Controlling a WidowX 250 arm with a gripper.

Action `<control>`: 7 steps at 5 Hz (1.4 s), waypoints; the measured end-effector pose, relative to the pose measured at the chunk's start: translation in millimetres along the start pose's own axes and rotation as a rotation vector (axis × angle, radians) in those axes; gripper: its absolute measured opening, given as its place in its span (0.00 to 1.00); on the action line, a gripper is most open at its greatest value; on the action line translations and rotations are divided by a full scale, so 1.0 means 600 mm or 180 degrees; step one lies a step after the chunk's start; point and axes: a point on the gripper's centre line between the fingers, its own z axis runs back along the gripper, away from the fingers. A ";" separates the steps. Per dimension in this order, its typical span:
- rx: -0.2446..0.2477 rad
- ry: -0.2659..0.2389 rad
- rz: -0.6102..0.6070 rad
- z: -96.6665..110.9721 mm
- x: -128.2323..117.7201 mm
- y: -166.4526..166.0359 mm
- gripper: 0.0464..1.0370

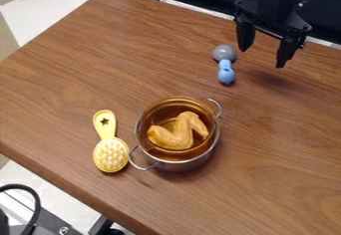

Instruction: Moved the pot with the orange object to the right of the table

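Two loop handles (215, 108) stick out from the metal pot (184, 166), which you see upright near the middle of the desk (286, 154) in the camera view. The wing-shaped orange toy (174, 135) lies inside it. Your hand (263, 58) hangs over the far right part of the desk, released, its fingers wide apart and pointing down, well away from the pot. The blue-and-grey toy (226, 72) lies between them; the yellow brush (110, 154) sits just beside the pot's near handle, and you cannot tell whether they touch.

You look to be at the approach, with the grasp and the carry still to do. Next, bring the hand over the pot's rim or far handle, lower it and close. Then lift level and carry right, because a tilt could spill the toy.
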 end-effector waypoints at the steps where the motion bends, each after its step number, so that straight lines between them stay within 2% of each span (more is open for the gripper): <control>1: -0.0013 0.0151 0.0005 -0.024 -0.013 -0.002 0.96; 2: -0.0065 0.0263 -0.0052 -0.024 -0.022 -0.006 0.96; 3: -0.0187 0.0179 -0.0154 0.006 -0.023 -0.009 0.96; 4: -0.0290 0.0190 -0.0290 0.034 -0.044 -0.004 0.96; 5: -0.0351 0.0247 -0.0572 0.066 -0.085 -0.006 0.96; 6: -0.0455 0.0358 -0.0972 0.081 -0.141 -0.011 0.96; 7: -0.0476 0.0343 -0.1225 0.107 -0.152 -0.002 0.96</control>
